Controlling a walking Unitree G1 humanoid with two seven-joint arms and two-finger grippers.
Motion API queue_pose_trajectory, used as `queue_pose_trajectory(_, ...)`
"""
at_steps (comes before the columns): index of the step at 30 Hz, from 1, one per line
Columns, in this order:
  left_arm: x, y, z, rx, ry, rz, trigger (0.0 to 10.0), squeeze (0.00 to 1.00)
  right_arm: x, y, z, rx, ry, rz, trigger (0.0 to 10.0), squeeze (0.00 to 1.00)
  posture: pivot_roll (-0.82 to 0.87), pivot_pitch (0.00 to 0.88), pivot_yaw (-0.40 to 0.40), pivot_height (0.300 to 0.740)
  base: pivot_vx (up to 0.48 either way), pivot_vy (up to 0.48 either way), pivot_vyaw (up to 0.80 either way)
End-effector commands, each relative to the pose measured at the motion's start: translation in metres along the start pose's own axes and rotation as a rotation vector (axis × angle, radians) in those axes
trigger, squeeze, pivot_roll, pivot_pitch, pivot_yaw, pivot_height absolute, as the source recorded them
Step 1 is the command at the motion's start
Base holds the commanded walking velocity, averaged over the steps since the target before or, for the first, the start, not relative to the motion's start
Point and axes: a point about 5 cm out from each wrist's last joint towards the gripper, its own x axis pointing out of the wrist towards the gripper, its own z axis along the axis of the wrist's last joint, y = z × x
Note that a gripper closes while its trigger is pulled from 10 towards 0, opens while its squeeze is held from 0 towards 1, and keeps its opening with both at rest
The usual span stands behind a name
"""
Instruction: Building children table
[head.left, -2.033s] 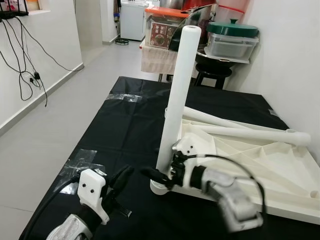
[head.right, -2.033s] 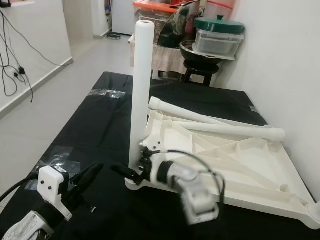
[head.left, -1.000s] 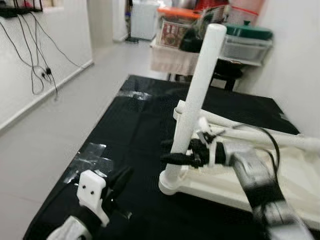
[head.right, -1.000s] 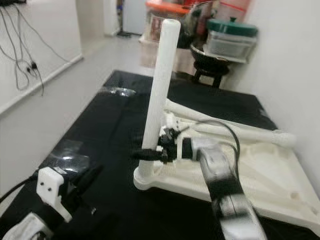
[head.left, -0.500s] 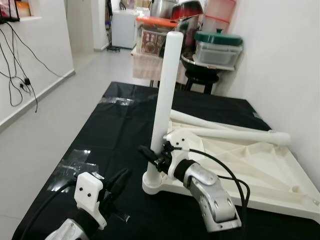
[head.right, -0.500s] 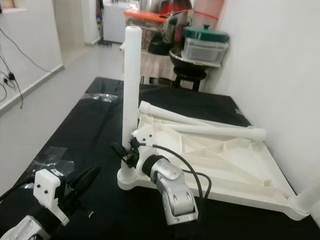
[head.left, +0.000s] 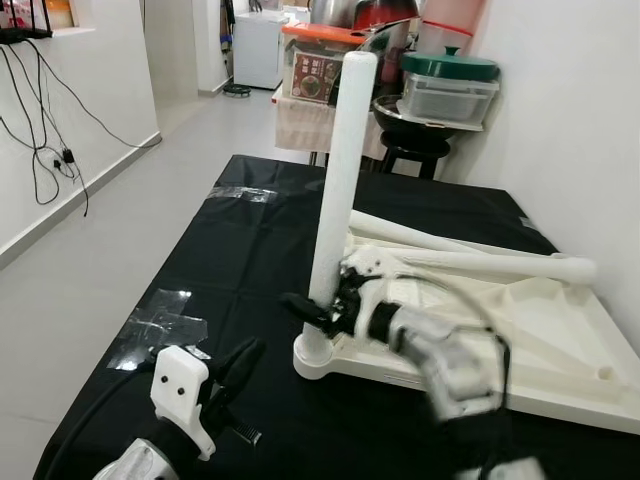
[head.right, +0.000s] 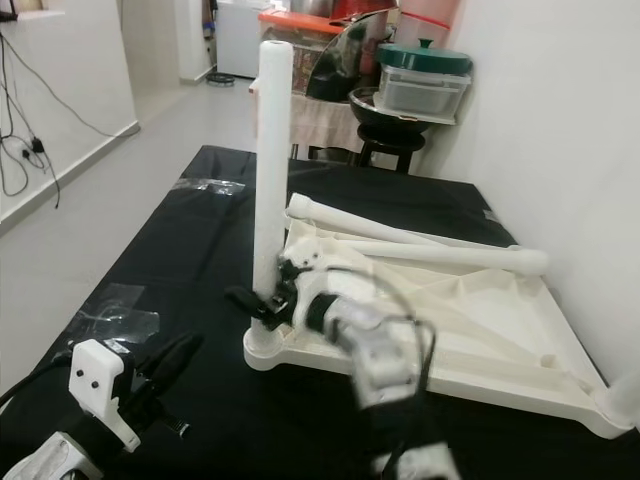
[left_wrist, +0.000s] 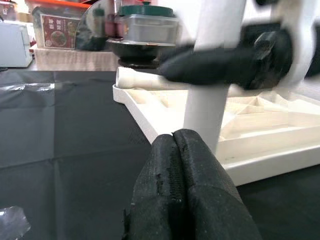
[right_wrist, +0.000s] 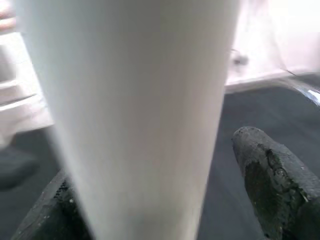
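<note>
A white children's table top (head.left: 540, 350) lies upside down on a black cloth. One white table leg (head.left: 340, 170) stands upright in its near left corner. My right gripper (head.left: 305, 308) is open around the lower part of that leg, which runs between its black fingers (right_wrist: 270, 175) as the table leg (right_wrist: 135, 100) in the right wrist view. The right arm is blurred. Two loose legs (head.left: 480, 265) lie across the far side of the top. Low at the front left, my left gripper (head.left: 243, 355) hovers shut and empty, its fingertips (left_wrist: 175, 150) pointing at the leg's base.
Clear tape patches (head.left: 160, 325) stick to the black cloth (head.left: 250, 250). Behind the cloth stand a black stool (head.left: 420, 145) and stacked containers (head.left: 450, 85). A white wall runs along the right. Another upright leg (head.right: 625, 395) shows at the near right corner. Cables (head.left: 50, 140) hang on the left wall.
The camera has shifted. My right arm has swung about while its gripper stays at the upright leg's lower part. The left gripper has kept its place and stays shut.
</note>
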Motion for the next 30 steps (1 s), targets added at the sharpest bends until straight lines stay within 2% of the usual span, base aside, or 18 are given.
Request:
queue_pose_trajectory(1,0.002,-0.001,-0.002,0.0,0.009,0.001,10.0,0.0,-0.002,0.001,-0.001,0.002,0.002,0.156,10.0,0.0,0.04,0.0,-0.142,0.74,0.0,0.0,0.0)
queue_pose_trajectory(2,0.002,-0.001,-0.002,0.0,0.009,0.001,10.0,0.0,-0.002,0.001,-0.001,0.002,0.002,0.156,10.0,0.0,0.04,0.0,-0.142,0.74,0.0,0.0,0.0)
queue_pose_trajectory(4,0.002,-0.001,-0.002,0.003,0.008,0.005,10.0,0.0,-0.005,-0.002,0.0,0.0,0.027,0.277,10.0,0.0,0.05,0.0,-0.143,0.74,0.0,0.0,0.0)
queue_pose_trajectory(6,0.002,-0.001,-0.002,0.004,0.008,0.006,10.0,0.0,-0.005,-0.005,0.0,0.019,0.038,0.32,10.0,0.0,0.05,0.0,-0.144,0.74,0.0,0.0,0.0)
queue_pose_trajectory(7,0.002,-0.002,-0.002,0.005,0.008,0.006,10.0,0.0,-0.004,-0.01,0.0,0.046,0.046,0.344,9.5,0.0,0.05,0.0,-0.145,0.74,0.0,0.0,0.0)
queue_pose_trajectory(8,0.002,-0.002,-0.002,0.005,0.008,0.006,10.0,0.0,-0.004,-0.01,0.0,0.046,0.046,0.344,9.5,0.0,0.05,0.0,-0.145,0.74,0.0,0.0,0.0)
queue_pose_trajectory(9,0.002,-0.002,-0.002,0.005,0.008,0.006,10.0,0.0,-0.003,-0.014,0.0,0.063,0.048,0.353,4.5,0.0,0.06,0.0,-0.145,0.74,0.0,0.0,0.0)
queue_pose_trajectory(11,0.002,-0.002,-0.002,0.005,0.008,0.006,10.0,0.0,-0.003,-0.014,0.0,0.063,0.048,0.353,4.5,0.0,0.06,0.0,-0.145,0.74,0.0,0.0,0.0)
queue_pose_trajectory(12,0.002,-0.002,-0.002,0.006,0.009,0.006,10.0,0.0,-0.001,-0.018,0.0,0.085,0.044,0.344,0.0,0.0,0.06,0.0,-0.145,0.74,0.0,0.0,0.0)
queue_pose_trajectory(20,0.002,-0.004,0.0,0.001,0.005,0.004,10.0,0.0,-0.009,-0.024,-0.008,0.126,0.027,0.33,0.0,0.0,0.04,0.0,-0.137,0.74,0.0,0.0,0.0)
queue_pose_trajectory(23,0.001,-0.004,0.001,-0.002,0.004,0.003,10.0,0.0,-0.018,-0.022,-0.023,0.094,0.094,0.17,0.0,0.0,0.03,0.0,-0.138,0.74,0.0,0.0,0.0)
queue_pose_trajectory(24,0.001,-0.004,0.001,-0.002,0.004,0.003,10.0,0.0,-0.018,-0.022,-0.023,0.094,0.094,0.17,0.0,0.0,0.03,0.0,-0.138,0.74,0.0,0.0,0.0)
queue_pose_trajectory(26,-0.001,-0.003,0.001,-0.002,0.004,0.003,10.0,0.0,-0.013,-0.016,-0.033,0.099,0.132,-0.091,0.0,0.0,0.03,0.0,-0.144,0.74,0.0,0.0,0.0)
queue_pose_trajectory(27,-0.001,-0.003,0.001,-0.002,0.004,0.003,10.0,0.0,-0.013,-0.016,-0.033,0.099,0.132,-0.091,0.0,0.0,0.03,0.0,-0.144,0.74,0.0,0.0,0.0)
queue_pose_trajectory(28,-0.002,-0.002,0.002,-0.001,0.005,0.005,10.0,0.0,-0.007,-0.011,-0.042,0.181,0.124,-0.452,0.0,0.0,0.02,0.009,-0.141,0.74,0.0,0.0,0.0)
queue_pose_trajectory(29,-0.002,-0.001,0.003,-0.001,0.005,0.006,10.0,0.0,-0.003,0.018,-0.058,0.212,0.151,-0.578,0.0,0.0,0.02,0.022,-0.123,0.74,0.0,0.0,0.0)
queue_pose_trajectory(30,-0.003,-0.001,0.003,-0.001,0.005,0.007,10.0,0.0,-0.003,0.037,-0.064,0.232,0.159,-0.642,0.0,0.0,0.02,0.022,-0.123,0.74,0.0,0.0,0.0)
